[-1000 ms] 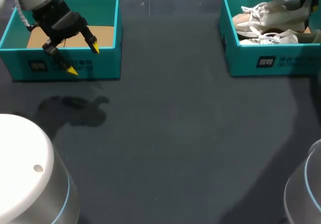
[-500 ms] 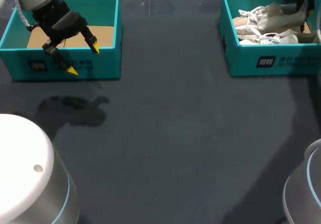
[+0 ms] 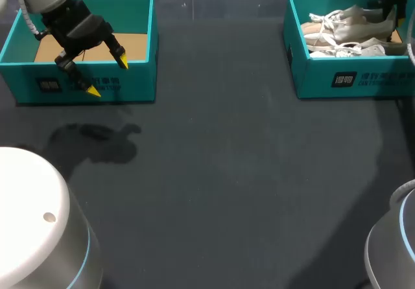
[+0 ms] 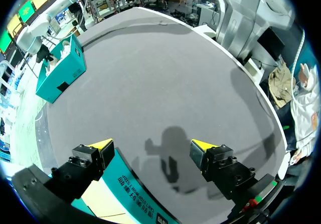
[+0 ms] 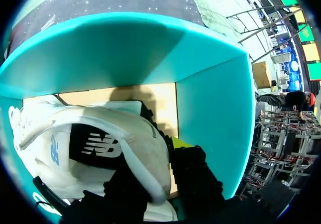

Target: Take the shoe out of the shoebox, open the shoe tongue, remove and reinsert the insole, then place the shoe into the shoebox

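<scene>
Head: 2 teal shoeboxes on the dark table [image 3: 214, 172]. Left shoebox [image 3: 136, 81] at 10 o'clock, brown floor showing. Right shoebox [image 3: 318, 78] at 2 o'clock, 2 white sneakers inside: far sneaker [image 3: 353, 15], near sneaker [image 3: 343, 48]. Left gripper [image 3: 108, 76] hangs over the left shoebox's front wall, fingers spread, holding nothing. Right gripper [image 3: 389, 7] sits at the right shoebox's 3 o'clock end.
Left wrist: 2 yellow tips apart, box wall under them.
Right wrist: right gripper clamped on the far sneaker's heel collar, inside the box; 1 yellow tip visible.

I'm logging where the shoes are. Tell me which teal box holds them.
The teal box on the right arm's side: white shoes lie in it. The other box, by the left gripper, shows only bare cardboard.
</scene>
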Tool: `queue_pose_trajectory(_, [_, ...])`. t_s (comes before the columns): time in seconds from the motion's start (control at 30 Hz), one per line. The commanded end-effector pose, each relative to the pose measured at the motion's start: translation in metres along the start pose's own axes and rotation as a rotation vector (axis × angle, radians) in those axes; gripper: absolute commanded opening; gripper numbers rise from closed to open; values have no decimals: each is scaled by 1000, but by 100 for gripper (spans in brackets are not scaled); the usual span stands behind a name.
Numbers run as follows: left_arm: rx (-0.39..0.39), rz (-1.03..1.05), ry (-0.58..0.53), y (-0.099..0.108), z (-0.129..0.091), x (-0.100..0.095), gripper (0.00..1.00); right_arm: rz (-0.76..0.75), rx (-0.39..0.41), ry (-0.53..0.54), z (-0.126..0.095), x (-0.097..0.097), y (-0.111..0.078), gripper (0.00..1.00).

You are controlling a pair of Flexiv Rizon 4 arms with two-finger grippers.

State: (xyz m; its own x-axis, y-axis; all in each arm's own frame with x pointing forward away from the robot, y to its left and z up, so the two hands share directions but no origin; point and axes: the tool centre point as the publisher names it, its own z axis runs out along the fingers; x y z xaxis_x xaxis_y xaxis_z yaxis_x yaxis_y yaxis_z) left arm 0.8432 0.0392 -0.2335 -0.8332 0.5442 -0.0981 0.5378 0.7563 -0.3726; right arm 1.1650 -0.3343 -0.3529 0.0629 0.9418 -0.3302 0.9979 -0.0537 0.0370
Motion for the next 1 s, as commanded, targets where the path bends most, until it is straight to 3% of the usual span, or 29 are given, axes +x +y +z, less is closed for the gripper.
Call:
queue_pose_trajectory(0.03, [-2, 1, 0, 0, 0, 1, 100, -9, 8, 10, 4, 0, 6, 26])
queue_pose_trajectory(0.23, [-2, 1, 0, 0, 0, 1, 100, -18, 7, 18, 4, -1, 8, 40])
queue_pose_trajectory(0.5, [-2, 1, 0, 0, 0, 1, 100, -28, -6, 42, -10, -2, 8, 50])
queue_pose_trajectory(0.53, [-2, 1, 0, 0, 0, 1, 100, -25, -9, 50, -14, -2, 8, 58])
queue_pose_trajectory(0.63, [-2, 1, 0, 0, 0, 1, 100, -10, -22, 72, -26, -4, 5, 84])
queue_pose_trajectory(0.83, [-2, 1, 0, 0, 0, 1, 100, 19, -44, 103, -61, -7, -5, 100])
queue_pose_trajectory(1.0, [-2, 1, 0, 0, 0, 1, 100, 26, -58, 121, -91, -1, -14, 100])
